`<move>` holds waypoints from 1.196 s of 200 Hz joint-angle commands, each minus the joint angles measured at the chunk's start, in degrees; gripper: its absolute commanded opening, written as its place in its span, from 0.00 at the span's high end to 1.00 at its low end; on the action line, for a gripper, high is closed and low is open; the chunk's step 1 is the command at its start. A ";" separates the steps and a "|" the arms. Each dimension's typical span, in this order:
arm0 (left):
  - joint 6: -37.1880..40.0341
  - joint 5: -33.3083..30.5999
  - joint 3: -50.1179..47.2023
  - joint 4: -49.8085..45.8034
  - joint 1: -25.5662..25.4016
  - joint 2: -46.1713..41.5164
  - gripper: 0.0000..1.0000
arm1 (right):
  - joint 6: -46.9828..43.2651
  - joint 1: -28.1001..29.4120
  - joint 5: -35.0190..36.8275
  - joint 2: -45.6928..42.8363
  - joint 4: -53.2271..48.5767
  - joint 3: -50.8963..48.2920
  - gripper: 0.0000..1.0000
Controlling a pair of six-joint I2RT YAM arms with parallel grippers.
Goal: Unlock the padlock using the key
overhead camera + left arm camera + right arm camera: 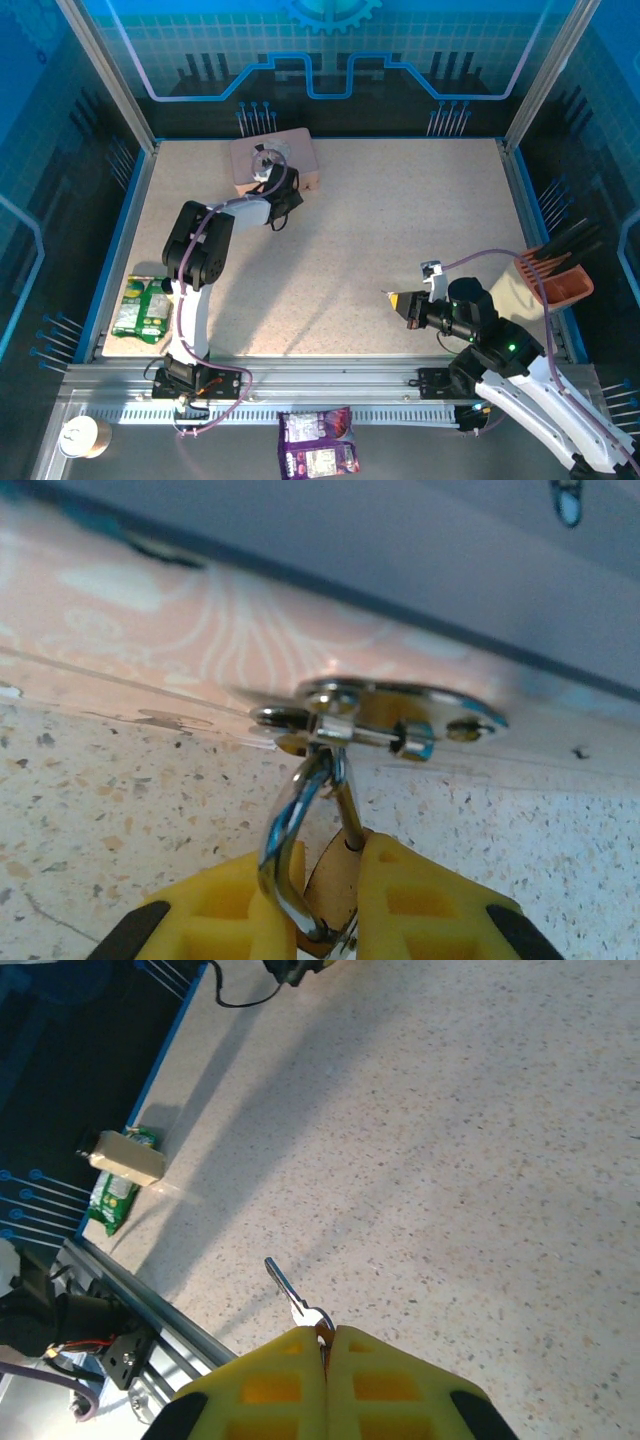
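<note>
Left claw (330,868), at the far side of the counter (480,1160): yellow pads closed on the padlock (325,898), whose brass body sits between them. The silver shackle (290,830) passes through the metal hasp (400,715) on the side of the pink tin (150,630). The padlock's long axis runs from the hasp toward the claw, shackle end at the tin, body end in the pads. Right claw (327,1335), well above the near right of the counter: pads pressed together, pinching the key (290,1295) by its head. The key's long axis continues the line of the claw, with the blade pointing away from the pads, up and left in the wrist view. Key and padlock are well apart
</note>
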 commanded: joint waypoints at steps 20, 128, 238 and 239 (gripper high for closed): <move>12.51 0.83 0.31 -6.04 -5.65 -2.95 0.95 | 2.82 -1.23 3.81 0.28 -3.83 2.26 1.00; 16.90 5.81 -3.98 -8.50 -20.57 -5.65 0.98 | 5.26 -2.54 4.26 2.32 -4.37 2.01 1.00; 19.99 9.58 -17.18 -9.39 -32.02 -16.33 0.98 | 7.90 -2.82 3.41 4.25 -2.21 -0.24 1.00; 20.08 9.62 -17.50 -9.30 -32.04 -16.57 0.98 | 7.96 -2.77 3.40 4.27 -2.10 -0.28 1.00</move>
